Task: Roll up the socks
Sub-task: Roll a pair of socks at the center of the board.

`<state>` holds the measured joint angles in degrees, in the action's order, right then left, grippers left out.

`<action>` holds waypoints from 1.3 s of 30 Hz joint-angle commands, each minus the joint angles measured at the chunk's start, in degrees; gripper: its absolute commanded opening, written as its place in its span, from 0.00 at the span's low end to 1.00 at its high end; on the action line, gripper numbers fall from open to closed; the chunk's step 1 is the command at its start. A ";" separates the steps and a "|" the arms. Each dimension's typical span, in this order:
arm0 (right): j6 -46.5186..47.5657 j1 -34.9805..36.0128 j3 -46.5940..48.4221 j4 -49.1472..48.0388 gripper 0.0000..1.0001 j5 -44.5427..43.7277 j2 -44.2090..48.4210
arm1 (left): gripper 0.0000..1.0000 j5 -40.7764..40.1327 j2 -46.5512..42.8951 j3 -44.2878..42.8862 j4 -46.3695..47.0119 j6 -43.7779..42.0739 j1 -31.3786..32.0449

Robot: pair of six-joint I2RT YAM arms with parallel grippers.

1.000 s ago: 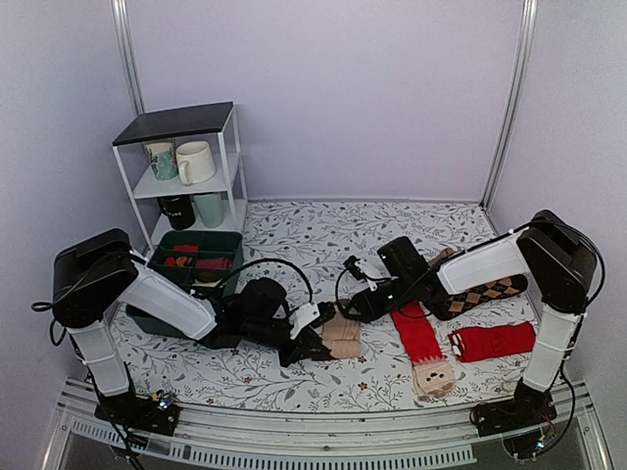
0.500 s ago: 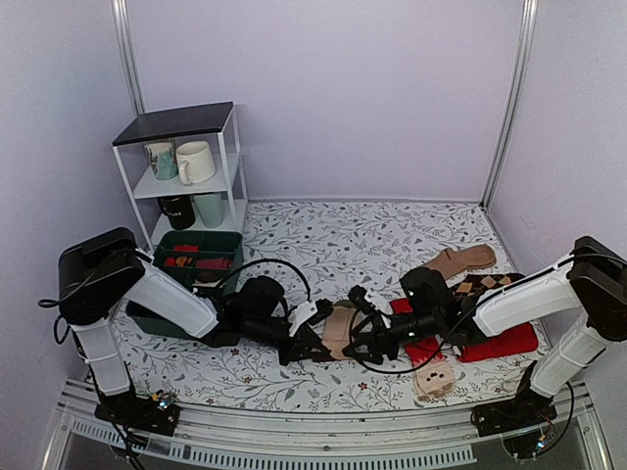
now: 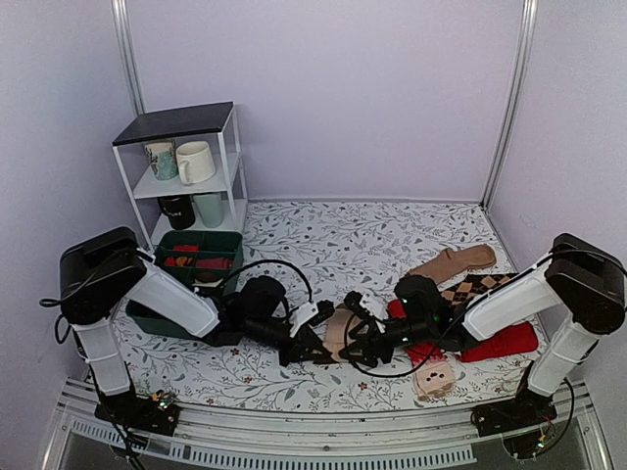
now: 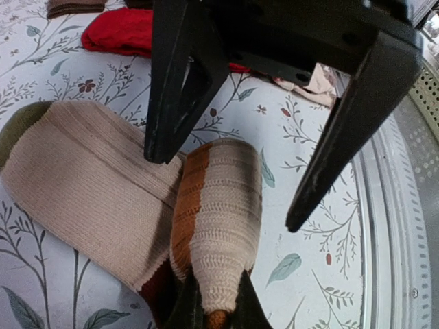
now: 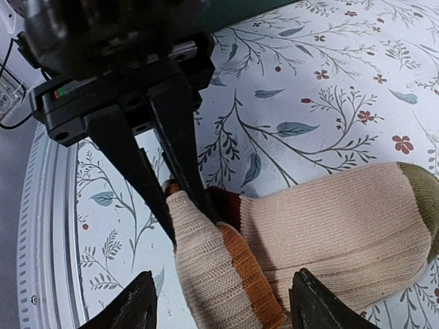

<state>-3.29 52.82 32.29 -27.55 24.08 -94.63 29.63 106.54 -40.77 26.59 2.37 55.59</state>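
Your right arm has shifted toward the front. The right gripper (image 5: 223, 305) now stands wide apart, facing the left gripper (image 4: 212, 308), which is clamped on the rolled end of the socks (image 4: 116, 185). They lie front-centre on the table (image 3: 323, 235), lengthwise roughly front to back, green end rearward.

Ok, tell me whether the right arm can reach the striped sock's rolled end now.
Probably yes: the right hand is open and straddles the rolled end; only the left hand, pinching its tip, crowds it.
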 commanded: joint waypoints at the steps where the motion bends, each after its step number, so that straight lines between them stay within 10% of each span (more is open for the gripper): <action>1: 1.22 0.15 0.54 -0.23 0.66 -1.65 -3.10 | 0.00 0.61 4.30 1.50 -12.86 0.45 0.36; 6: 0.09 1.17 0.09 1.28 0.63 1.58 -3.60 | 0.00 0.08 4.23 1.10 -12.93 0.44 0.11; 14: -4.37 1.35 2.98 7.43 0.25 2.00 -6.26 | 0.07 -4.07 4.12 0.03 -11.80 0.50 0.12; 19: -9.75 0.71 3.15 8.69 0.23 3.76 -9.72 | 0.32 -11.02 -2.17 2.49 -4.89 -1.58 0.12; 39: -17.56 -4.69 3.11 14.44 0.22 12.47 -17.01 | 0.43 -9.70 -9.97 12.95 16.43 -19.97 2.77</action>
<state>-20.08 48.01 37.50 -28.32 39.88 -106.76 19.00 94.61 -26.24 40.80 -12.97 57.82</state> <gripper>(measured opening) 0.224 0.430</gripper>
